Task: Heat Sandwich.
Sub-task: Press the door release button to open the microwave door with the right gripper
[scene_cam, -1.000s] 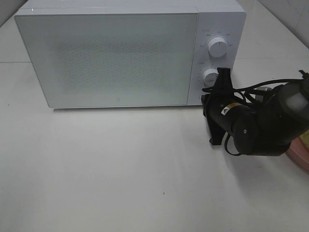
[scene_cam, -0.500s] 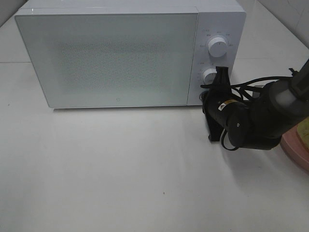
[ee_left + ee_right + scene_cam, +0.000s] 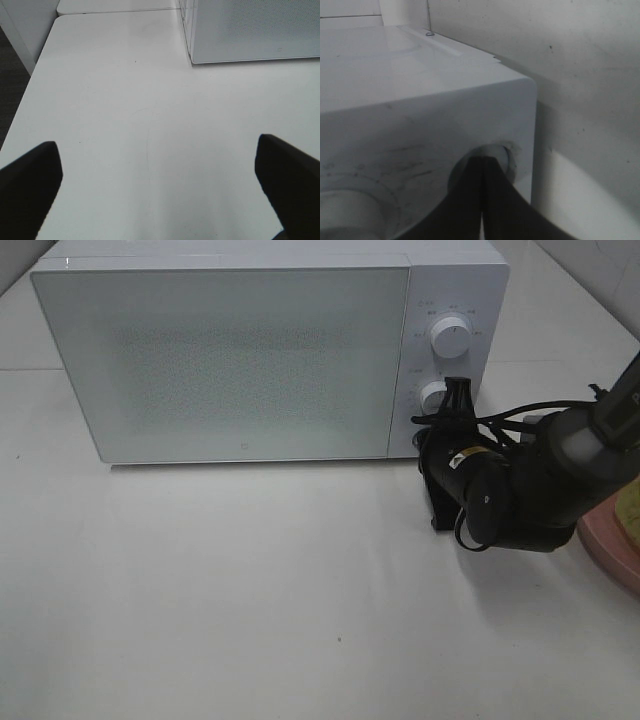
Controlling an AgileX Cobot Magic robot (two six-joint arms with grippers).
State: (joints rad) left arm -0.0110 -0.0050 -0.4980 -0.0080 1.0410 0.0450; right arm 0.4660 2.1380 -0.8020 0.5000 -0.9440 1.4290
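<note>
The white microwave [image 3: 240, 360] stands at the back with its door closed. My right gripper [image 3: 428, 438] is at the lower corner of its control panel, below the two knobs [image 3: 450, 338]. In the right wrist view the fingers [image 3: 470, 200] are shut together and empty, with the gripper's tip [image 3: 482, 162] against a round button [image 3: 502, 155] on the panel. A sliver of the sandwich [image 3: 631, 504] shows on the pink plate [image 3: 608, 550] at the right edge, mostly cut off. My left gripper [image 3: 160, 200] is open and empty above the bare table; it is out of the high view.
The white table [image 3: 250, 600] spreads in front of the microwave. In the left wrist view the table's edge [image 3: 30, 85] drops to a dark floor, and the microwave's corner [image 3: 250, 30] is ahead. Cables run along my right arm [image 3: 530, 490].
My right arm has edged a little further toward the microwave's lower panel. More of the pink plate and the sandwich now shows behind it.
</note>
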